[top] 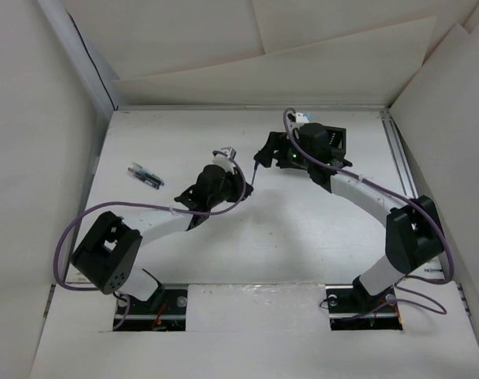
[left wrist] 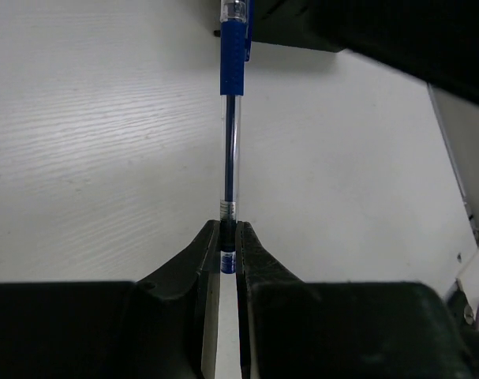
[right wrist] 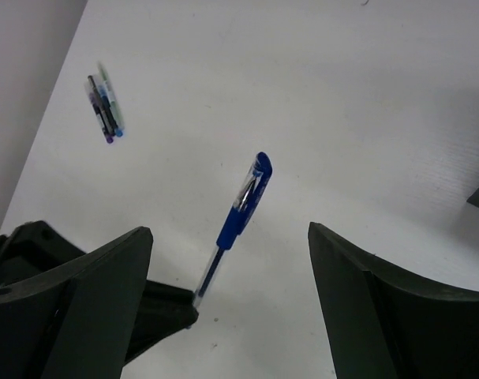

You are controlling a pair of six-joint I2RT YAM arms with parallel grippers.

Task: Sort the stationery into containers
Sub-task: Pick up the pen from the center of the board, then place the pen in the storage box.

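My left gripper (left wrist: 229,237) is shut on the lower end of a blue pen (left wrist: 232,118) with a clear barrel, held above the table and pointing away from the wrist. In the top view the pen (top: 255,170) sits between my left gripper (top: 247,185) and right gripper (top: 267,154). My right gripper (right wrist: 229,230) is open, its fingers on either side of the pen (right wrist: 241,212) without touching it. A small cluster of pens (top: 144,175) lies at the far left, also in the right wrist view (right wrist: 105,110). The black organizer box (top: 336,138) is mostly hidden behind the right arm.
White walls enclose the table on the left, back and right. A metal rail (top: 401,158) runs along the right side. Purple cables (top: 73,229) loop from both arms.
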